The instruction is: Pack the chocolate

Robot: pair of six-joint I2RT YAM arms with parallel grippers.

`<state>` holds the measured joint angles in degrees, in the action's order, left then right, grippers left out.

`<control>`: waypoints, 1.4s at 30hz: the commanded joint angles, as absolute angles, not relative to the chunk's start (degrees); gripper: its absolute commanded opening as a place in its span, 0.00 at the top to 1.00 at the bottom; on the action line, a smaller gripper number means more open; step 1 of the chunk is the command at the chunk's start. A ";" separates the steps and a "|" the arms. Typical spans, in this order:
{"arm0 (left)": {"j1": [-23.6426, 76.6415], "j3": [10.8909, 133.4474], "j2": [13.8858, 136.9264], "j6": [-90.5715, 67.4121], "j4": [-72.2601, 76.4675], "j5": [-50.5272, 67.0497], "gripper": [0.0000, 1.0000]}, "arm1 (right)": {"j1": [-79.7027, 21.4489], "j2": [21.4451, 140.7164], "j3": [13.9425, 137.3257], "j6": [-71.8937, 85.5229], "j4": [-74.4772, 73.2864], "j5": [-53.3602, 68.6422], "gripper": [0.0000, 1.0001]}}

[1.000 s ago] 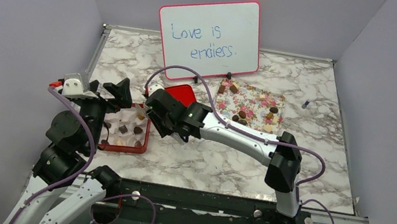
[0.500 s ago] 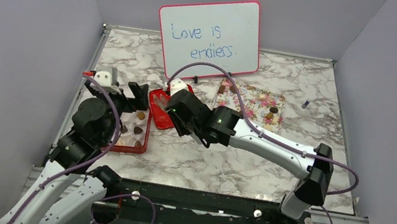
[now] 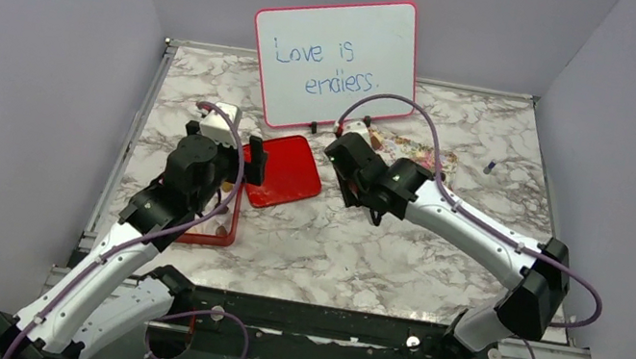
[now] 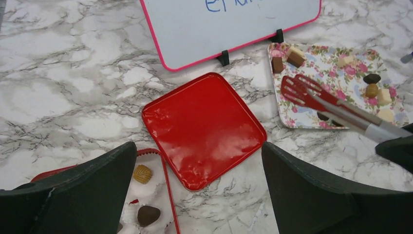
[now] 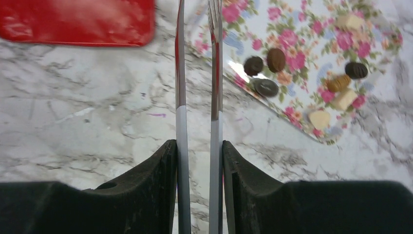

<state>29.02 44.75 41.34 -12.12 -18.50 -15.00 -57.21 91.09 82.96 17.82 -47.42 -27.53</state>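
Chocolate pieces in dark brown, tan and cream lie on the flower-patterned tray. More chocolates sit in white paper cups in the red box at the left. My right gripper is shut on metal tongs. The tongs' red tips hang over the tray's left part and appear empty. My left gripper is open and empty above the near edge of a glossy red lid, beside the box.
A pink-framed whiteboard stands at the back, just behind the lid and the tray. A small blue-tipped object lies right of the tray. Grey walls close in the marble table on three sides.
My right arm has swung right with the tongs, from over the red lid to the flower tray. My left arm has reached right and down, over the lid.
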 commanded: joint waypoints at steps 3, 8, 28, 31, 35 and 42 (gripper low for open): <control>29.27 43.86 43.13 -9.39 -17.84 -12.40 0.01 | -52.40 84.70 78.68 22.72 -53.73 -30.41 0.60; 29.27 43.86 43.43 -8.72 -17.92 -12.12 0.01 | -49.47 82.54 75.65 22.85 -55.07 -27.95 0.59; 29.27 43.67 42.10 -8.17 -17.71 -12.26 0.01 | -47.92 83.31 72.22 22.50 -55.06 -25.40 0.59; 29.27 43.71 41.99 -8.17 -17.75 -12.22 0.01 | -47.82 83.86 72.03 22.46 -54.98 -25.56 0.59; 29.27 43.69 41.48 -8.28 -17.75 -12.20 0.01 | -47.54 84.48 71.66 21.94 -54.30 -25.36 0.59; 29.27 44.02 41.24 -8.00 -17.67 -12.77 0.01 | -47.31 86.10 71.63 21.30 -54.02 -25.71 0.59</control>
